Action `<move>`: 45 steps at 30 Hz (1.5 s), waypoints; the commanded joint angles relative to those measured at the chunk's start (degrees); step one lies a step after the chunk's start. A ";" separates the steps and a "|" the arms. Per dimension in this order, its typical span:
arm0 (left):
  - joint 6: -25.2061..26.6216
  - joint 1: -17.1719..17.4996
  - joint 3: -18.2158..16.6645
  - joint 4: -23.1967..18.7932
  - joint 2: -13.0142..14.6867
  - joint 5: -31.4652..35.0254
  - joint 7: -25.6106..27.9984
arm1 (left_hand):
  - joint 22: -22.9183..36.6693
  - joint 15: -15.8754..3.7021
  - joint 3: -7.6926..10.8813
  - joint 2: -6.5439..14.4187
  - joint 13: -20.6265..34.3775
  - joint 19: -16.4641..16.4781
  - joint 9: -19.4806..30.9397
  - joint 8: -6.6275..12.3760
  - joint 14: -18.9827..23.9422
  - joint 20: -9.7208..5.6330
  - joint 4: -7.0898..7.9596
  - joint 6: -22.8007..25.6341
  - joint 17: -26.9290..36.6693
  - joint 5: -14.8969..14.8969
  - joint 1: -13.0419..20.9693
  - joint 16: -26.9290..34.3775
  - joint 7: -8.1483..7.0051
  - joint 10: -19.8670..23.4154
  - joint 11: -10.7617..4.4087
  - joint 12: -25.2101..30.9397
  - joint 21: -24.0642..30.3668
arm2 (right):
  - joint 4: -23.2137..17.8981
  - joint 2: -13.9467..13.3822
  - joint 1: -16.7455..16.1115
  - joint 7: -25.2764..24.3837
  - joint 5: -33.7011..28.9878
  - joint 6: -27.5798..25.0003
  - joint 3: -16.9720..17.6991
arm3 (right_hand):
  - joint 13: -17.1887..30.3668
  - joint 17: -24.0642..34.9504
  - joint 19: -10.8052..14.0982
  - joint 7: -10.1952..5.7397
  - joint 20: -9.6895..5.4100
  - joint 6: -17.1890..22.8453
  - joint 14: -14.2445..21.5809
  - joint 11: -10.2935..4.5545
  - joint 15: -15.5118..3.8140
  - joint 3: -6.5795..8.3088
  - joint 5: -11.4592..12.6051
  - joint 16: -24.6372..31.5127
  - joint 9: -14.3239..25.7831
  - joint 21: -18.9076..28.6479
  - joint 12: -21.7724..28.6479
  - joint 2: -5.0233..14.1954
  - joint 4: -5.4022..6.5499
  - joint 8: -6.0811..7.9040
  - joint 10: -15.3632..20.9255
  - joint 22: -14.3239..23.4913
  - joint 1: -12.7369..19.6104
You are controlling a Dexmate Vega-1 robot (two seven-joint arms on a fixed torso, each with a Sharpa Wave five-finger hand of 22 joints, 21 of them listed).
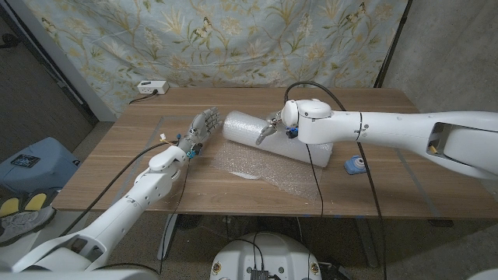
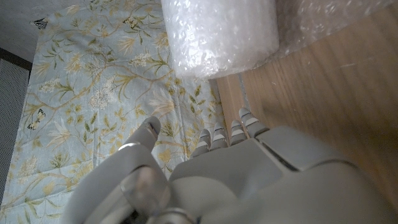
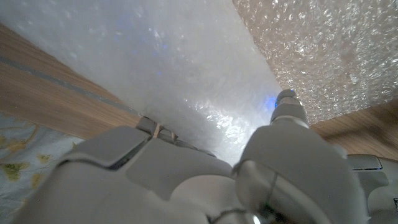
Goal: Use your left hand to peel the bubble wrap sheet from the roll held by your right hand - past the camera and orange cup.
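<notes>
The left hand's [image 1: 201,128] fingers [image 2: 214,138] reach up apart, with nothing between them; in the left wrist view their tips stand short of the roll's [image 1: 272,138] round end, and the head view shows the hand raised just beside that end, palm turned toward it. The right hand [image 1: 274,127] is on top of the roll near its middle; in the right wrist view its fingers [image 3: 287,106] are up against the wrap, a thumb-like digit on one side and the others over the curve, but the hand is open and does not grip the roll. The roll lies on its side on the table [image 1: 140,148], slanting from the left hand toward the right edge. A loose sheet [image 1: 268,167] of bubble wrap spreads flat from under the roll toward the near edge, between the two arms. A small blue thing [image 1: 355,163] sits on the table by the right forearm, near the roll's far end; what it is I cannot tell. A white power strip [image 1: 152,88] lies at the far left corner, before a flowered cloth [image 1: 233,39] hung behind the table.
</notes>
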 commanded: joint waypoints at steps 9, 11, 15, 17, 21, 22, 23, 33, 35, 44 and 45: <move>1.71 1.53 -0.34 -3.66 0.96 0.57 3.62 | 0.22 0.47 0.20 0.18 0.32 1.08 0.05 0.71 1.91 0.66 -0.47 2.56 0.35 0.49 0.89 0.69 0.04 2.52 0.22 0.93 0.53 | 2.33 -1.03 -7.77 -2.67 -12.08 5.94 2.08 | 8.95 3.79 7.83 4.51 -1.80 -3.60 8.79 -1.74 -3.90 -0.56 0.62 4.43 1.13 1.43 10.89 1.77 -1.06 1.78 4.02 0.38 4.43; 1.71 1.63 -0.34 -3.82 0.91 0.58 3.86 | 0.23 0.36 0.27 0.17 0.33 1.69 0.05 0.83 2.79 0.83 -0.58 3.27 0.36 0.54 1.01 0.91 0.04 3.48 0.21 1.24 0.73 | 2.05 -1.21 -8.85 -3.61 -14.29 6.22 2.37 | 11.35 4.93 9.93 4.48 -1.87 -1.02 11.42 -2.60 -5.11 -0.51 0.81 5.41 1.48 1.75 14.01 2.08 -1.31 2.39 6.11 0.44 5.41; 1.93 1.64 -0.28 -3.82 0.81 0.41 3.90 | 0.23 0.56 0.46 0.18 0.37 2.24 0.06 0.98 3.97 0.95 -0.91 4.35 0.34 0.65 1.34 1.07 0.09 5.03 0.15 1.73 0.85 | 1.59 -1.67 -11.86 -6.11 -18.19 7.67 3.97 | 16.51 7.51 15.90 3.65 -3.22 5.94 18.85 -4.66 -8.47 -0.37 1.34 8.34 2.24 2.85 20.98 2.33 -2.02 4.07 10.91 0.58 8.30; 2.19 1.62 -0.23 -3.86 0.84 0.45 4.14 | 0.23 0.62 0.52 0.18 0.39 2.32 0.07 0.93 4.23 0.92 -1.01 4.47 0.34 0.68 1.45 1.07 0.12 5.58 0.27 1.90 0.85 | 1.64 -1.51 -13.14 -6.66 -20.01 7.83 4.73 | 18.19 8.40 17.70 3.11 -3.47 8.47 21.83 -5.17 -9.68 -0.43 1.62 9.42 2.50 3.01 23.27 2.10 -2.14 4.59 12.33 0.60 9.33; 2.18 1.47 -0.26 -3.52 0.73 0.25 3.91 | 0.24 0.64 0.59 0.20 0.41 2.53 0.08 1.04 4.55 1.09 -1.13 5.06 0.34 0.72 1.58 1.08 0.15 6.02 0.18 2.02 0.89 | 2.07 -1.18 -15.54 -6.97 -22.17 8.80 6.92 | 20.38 9.89 21.35 1.18 -4.17 14.21 27.12 -6.81 -12.26 -0.65 2.08 11.31 2.91 3.52 27.64 1.65 -2.07 5.98 17.44 0.67 10.64; 2.23 1.45 -0.28 -3.50 0.74 0.20 3.89 | 0.24 0.70 0.62 0.19 0.42 2.54 0.08 1.05 4.69 1.10 -1.17 5.20 0.35 0.73 1.62 1.09 0.13 6.24 0.25 2.09 0.88 | 2.14 -1.16 -15.99 -6.90 -22.79 9.05 7.33 | 20.63 10.11 21.83 1.37 -4.31 15.32 28.07 -6.97 -12.58 -0.61 2.17 11.63 2.96 3.56 28.20 1.66 -2.10 6.26 18.10 0.68 10.97; 2.11 1.41 -0.29 -3.36 0.70 0.11 3.66 | 0.24 0.80 0.60 0.18 0.43 2.66 0.08 1.04 4.89 1.08 -1.15 5.25 0.37 0.73 1.60 1.14 0.09 6.38 0.35 2.12 0.92 | 2.18 -1.17 -16.55 -6.95 -23.26 9.40 7.90 | 20.91 10.33 22.17 0.67 -4.36 16.99 28.68 -7.22 -12.89 -0.63 2.24 11.76 3.05 3.52 28.70 1.63 -2.04 6.76 18.53 0.69 11.17; 2.65 1.15 -0.18 -3.42 0.78 0.19 3.90 | 0.26 0.76 0.77 0.13 0.49 3.02 0.11 1.03 5.66 1.27 -1.20 5.98 0.45 0.79 1.65 1.16 -0.03 7.62 0.24 2.46 0.96 | 2.21 -1.24 -23.24 -9.95 -27.28 12.43 14.21 | 22.17 11.52 25.99 -0.88 -5.48 23.32 35.62 -8.72 -16.20 -0.46 2.57 13.66 3.17 4.05 32.54 1.68 -1.89 8.16 24.33 0.72 12.50; 2.54 1.13 -0.20 -3.30 0.75 0.08 3.62 | 0.26 0.70 0.81 0.13 0.50 3.08 0.12 1.03 5.76 1.29 -1.20 6.09 0.45 0.80 1.66 1.16 -0.10 7.68 0.25 2.46 0.97 | 2.05 -1.24 -24.47 -10.30 -27.96 12.71 15.36 | 22.56 11.86 27.81 -1.59 -6.14 25.97 38.43 -10.33 -17.61 -0.32 2.68 14.29 3.18 4.38 34.08 1.46 -2.11 8.75 26.97 0.73 13.41; 2.89 0.85 -0.14 -3.20 0.88 -0.08 3.20 | 0.28 0.62 0.94 0.09 0.54 3.28 0.14 1.01 6.46 1.44 -1.08 6.55 0.54 0.84 1.54 1.25 -0.25 8.17 0.19 2.55 0.98 | 1.18 -0.96 -27.22 -7.83 -30.37 13.27 19.00 | 21.86 12.63 33.98 -2.84 -6.88 31.07 45.13 -12.74 -20.22 0.05 2.80 15.40 3.17 6.02 36.14 1.65 -1.86 9.69 32.16 0.88 14.64; 2.70 0.76 -0.16 -2.96 0.80 -0.23 2.78 | 0.28 0.63 0.96 0.09 0.55 3.31 0.14 0.99 6.48 1.40 -1.08 6.56 0.54 0.84 1.54 1.24 -0.26 8.28 0.17 2.58 0.98 | 0.92 -0.96 -27.36 -7.28 -30.46 13.26 19.39 | 21.74 12.69 34.14 -2.90 -6.91 31.24 45.45 -12.74 -20.28 0.11 2.80 15.47 3.16 6.06 36.23 1.72 -1.87 9.70 32.56 0.89 14.75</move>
